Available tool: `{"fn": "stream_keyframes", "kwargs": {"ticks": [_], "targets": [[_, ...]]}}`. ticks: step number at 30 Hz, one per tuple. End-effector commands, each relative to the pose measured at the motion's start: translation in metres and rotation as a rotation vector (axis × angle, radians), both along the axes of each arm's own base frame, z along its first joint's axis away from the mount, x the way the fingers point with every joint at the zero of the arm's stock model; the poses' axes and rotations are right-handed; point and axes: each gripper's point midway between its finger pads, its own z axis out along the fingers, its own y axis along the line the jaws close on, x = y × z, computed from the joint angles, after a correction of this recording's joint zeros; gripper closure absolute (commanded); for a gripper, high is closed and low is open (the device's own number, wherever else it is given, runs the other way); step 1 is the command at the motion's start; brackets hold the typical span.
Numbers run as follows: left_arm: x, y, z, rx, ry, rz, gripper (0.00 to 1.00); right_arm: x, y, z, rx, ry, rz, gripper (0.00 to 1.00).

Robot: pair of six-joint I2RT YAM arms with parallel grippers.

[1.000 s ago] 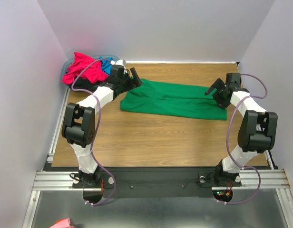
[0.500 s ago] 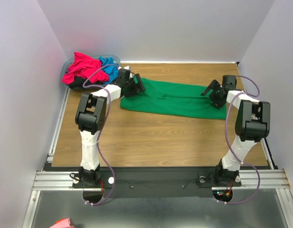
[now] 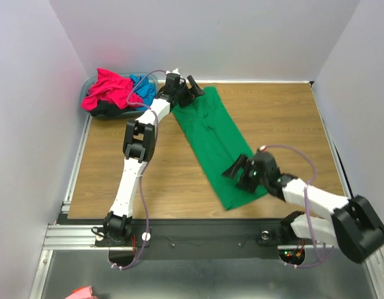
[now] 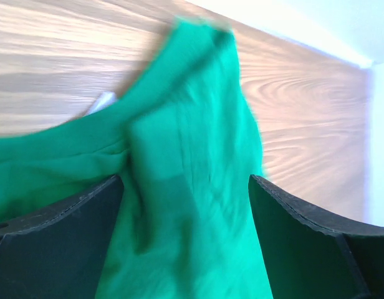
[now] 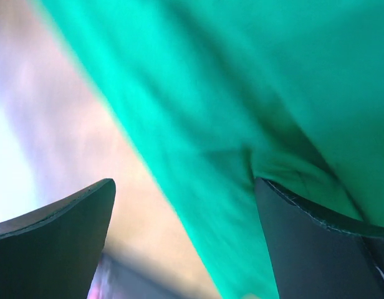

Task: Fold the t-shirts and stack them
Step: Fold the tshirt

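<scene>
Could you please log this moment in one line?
green shirt: diagonal on table | left pincer: open at far end | right pincer: open at near end

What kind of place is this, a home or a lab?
Probably a robot lab cell: a wooden table boxed in by plain white walls, with arms bolted to an aluminium rail.

No legible text, brand mark, number or sign appears in any view. A small white patch (image 4: pixel 103 99) at the neckline of the green t-shirt (image 4: pixel 192 156), at 10 o'clock in the left wrist view, is too blurred to read.
</scene>
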Motion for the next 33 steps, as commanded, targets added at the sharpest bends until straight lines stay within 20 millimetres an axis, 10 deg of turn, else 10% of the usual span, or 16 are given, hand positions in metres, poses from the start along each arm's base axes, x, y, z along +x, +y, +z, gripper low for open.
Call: {"fn": "stream_keyframes", "kwargs": {"ticks": [1, 12, 19, 26, 29, 33], "targets": [[-0.017, -0.036, -0.024, -0.162, 0.141, -0.018, 0.05, -0.091, 0.031, -0.032, 0.084, 0.232, 0.015, 0.00], [-0.038, -0.132, -0.017, -0.433, 0.091, -0.137, 0.04, -0.147, 0.141, 0.003, -0.022, 0.086, 0.585, 0.00], [-0.043, -0.138, 0.005, -0.378, 0.027, -0.166, 0.03, -0.134, 0.144, 0.031, -0.035, -0.013, 0.563, 0.00], [-0.042, -0.121, 0.131, -0.343, -0.161, -0.188, 0.01, -0.123, 0.133, 0.079, -0.032, -0.111, 0.519, 0.00], [-0.070, -0.101, 0.214, -0.270, -0.261, -0.196, 0.01, -0.117, 0.102, 0.077, -0.141, -0.110, 0.439, 0.00], [-0.110, -0.068, 0.259, -0.147, -0.338, -0.176, 0.01, -0.088, 0.070, 0.089, -0.286, -0.191, 0.294, 0.00]]}}
